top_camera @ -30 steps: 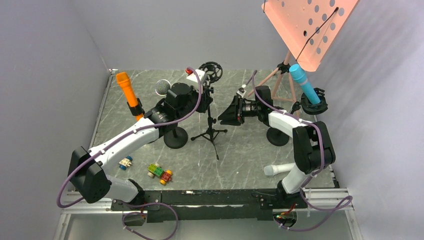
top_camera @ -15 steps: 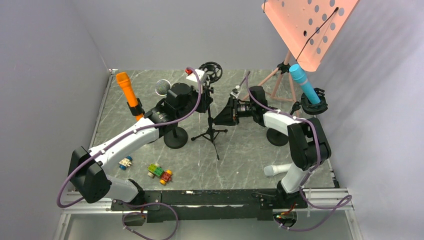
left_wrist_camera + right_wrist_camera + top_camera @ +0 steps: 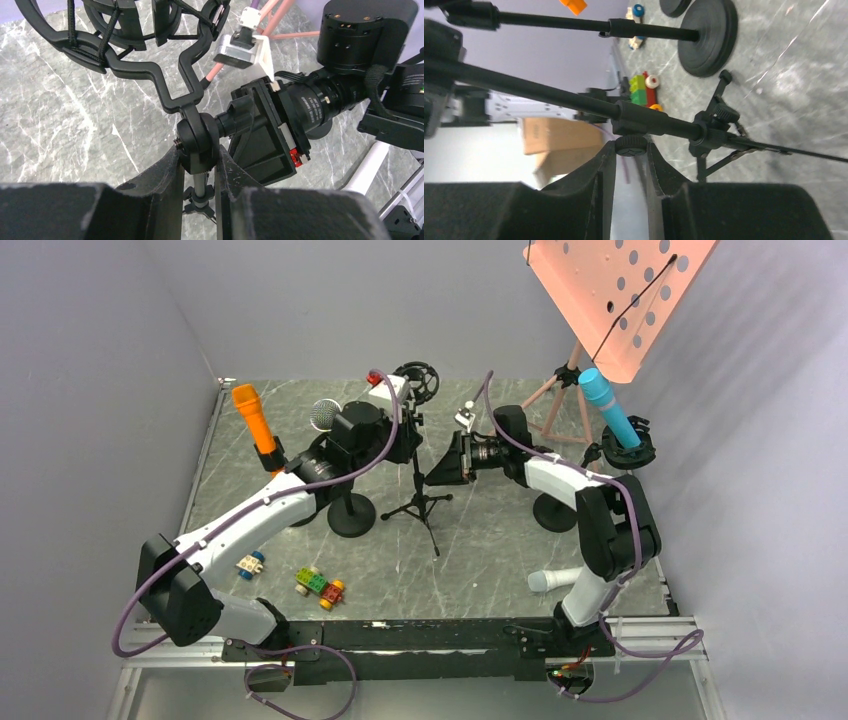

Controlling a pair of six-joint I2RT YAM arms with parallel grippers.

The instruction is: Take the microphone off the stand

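Black tubing against grey marbling: two robot arms converge on the tripod stand (image 3: 420,502) in the middle of the table (image 3: 480,550). The left gripper (image 3: 197,159) is clamped on the stand's swivel joint just beneath the shock mount (image 3: 150,80), a finger pressed to either side. The right gripper (image 3: 631,150) reaches in from the opposite side, its narrowly parted fingers flanking a small knob (image 3: 631,144) on the pole's collar; whether they actually pinch it cannot be told.

The mount's elastic cradle is empty; the dark parts inside are its own inner ring. A silver-headed microphone (image 3: 322,414) stands on a round-based stand just beside the left arm. An orange microphone (image 3: 254,420) and a blue microphone (image 3: 608,405) sit in holders at either side, and a white microphone (image 3: 560,578) lies near the right arm's base.

The likely hazards: loosening that knob could let the upper pole slide or swing under the mount's weight. A sideways tug could tip the light tripod. The two wrists, close together at the joint, could collide.
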